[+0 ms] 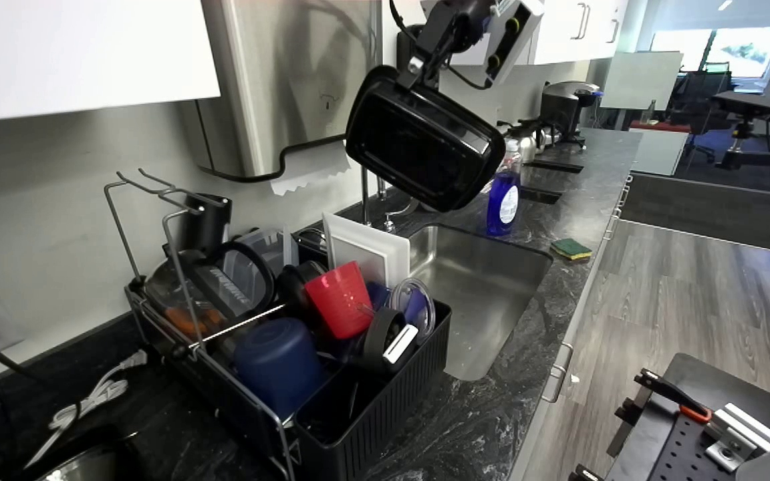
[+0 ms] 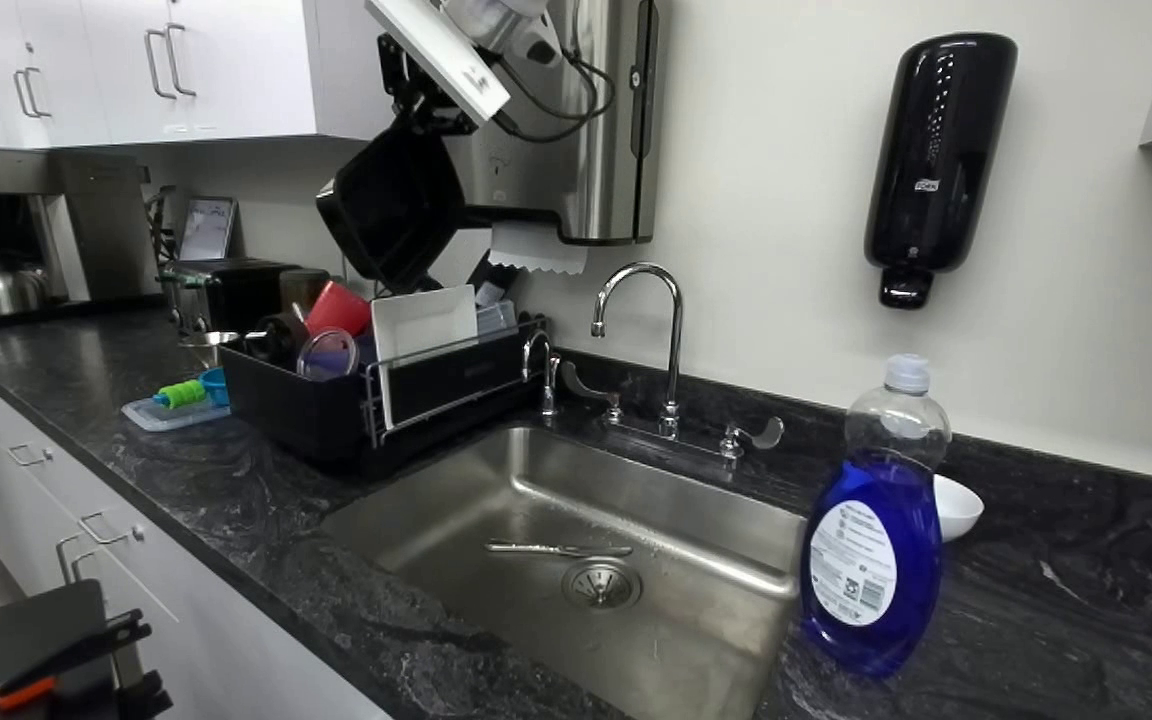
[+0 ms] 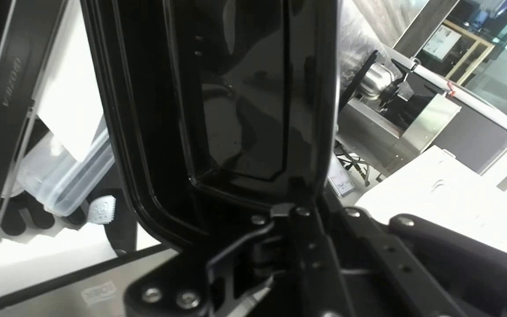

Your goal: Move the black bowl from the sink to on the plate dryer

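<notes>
Currently, the gripper (image 1: 414,72) has its fingers clamped on the edge of the black bowl (image 1: 425,147), which hangs in the air, higher than the sink (image 2: 686,650) and tipped steeply on its side. Whether it is straight over the sink or over the plate dryer (image 2: 276,400), I cannot tell. In the wrist view its glossy black surface fills the middle, and the fingertips meet it at its near end. The plate dryer stands just beside the sink; on the side nearest the sink a white plate (image 2: 426,322) is set on edge, while a tilted red cup (image 1: 339,299) and a dark blue container (image 1: 277,364) sit farther from the sink. Behind the sink rises a tall faucet (image 2: 677,350), and on the wall (image 2: 786,180) above the sink's level hangs a paper towel dispenser (image 1: 305,73), with white paper (image 1: 311,170) showing below it. In the sink a thin metal utensil (image 2: 556,549) lies near the drain (image 2: 604,585). At the sink's end away from the plate dryer, a blue soap bottle (image 2: 871,560) stands upright, with a white bowl (image 2: 960,508) partly hidden behind it. A green and yellow sponge (image 1: 571,249) lies near the sink's front corner, at the bottle's end. Past that same end of the sink, higher up, a black dispenser (image 2: 941,160) is fixed to the wall.
</notes>
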Available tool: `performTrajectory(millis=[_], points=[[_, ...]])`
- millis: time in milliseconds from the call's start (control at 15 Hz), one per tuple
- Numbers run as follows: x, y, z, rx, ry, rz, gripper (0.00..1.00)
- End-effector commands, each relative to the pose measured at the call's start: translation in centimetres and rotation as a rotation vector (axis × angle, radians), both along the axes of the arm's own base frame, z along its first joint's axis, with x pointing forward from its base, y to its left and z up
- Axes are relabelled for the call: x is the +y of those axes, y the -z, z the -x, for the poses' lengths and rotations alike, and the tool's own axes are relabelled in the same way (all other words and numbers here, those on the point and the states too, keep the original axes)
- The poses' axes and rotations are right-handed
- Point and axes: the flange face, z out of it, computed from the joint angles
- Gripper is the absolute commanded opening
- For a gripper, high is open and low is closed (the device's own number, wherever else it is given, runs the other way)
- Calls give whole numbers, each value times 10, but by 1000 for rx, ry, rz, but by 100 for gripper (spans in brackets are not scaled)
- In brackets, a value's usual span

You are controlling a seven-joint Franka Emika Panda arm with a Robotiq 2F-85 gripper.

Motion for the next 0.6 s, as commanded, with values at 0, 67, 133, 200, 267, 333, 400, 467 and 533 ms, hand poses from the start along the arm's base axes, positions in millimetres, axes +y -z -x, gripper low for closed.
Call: performTrajectory(millis=[0, 67, 133, 200, 267, 333, 400, 467, 533], points=[[23, -14, 9, -11, -52, -28, 2], [32, -15, 11, -11, -70, -29, 2], [41, -14, 11, -9, -85, -31, 2], [51, -10, 10, -2, -96, -32, 2], [59, -6, 9, 11, -103, -32, 2], [68, -1, 7, 26, -108, -29, 2], [75, 4, 5, 46, -110, -29, 2], [83, 10, 2, 70, -109, -25, 2], [90, 15, 0, 92, -108, -22, 2]])
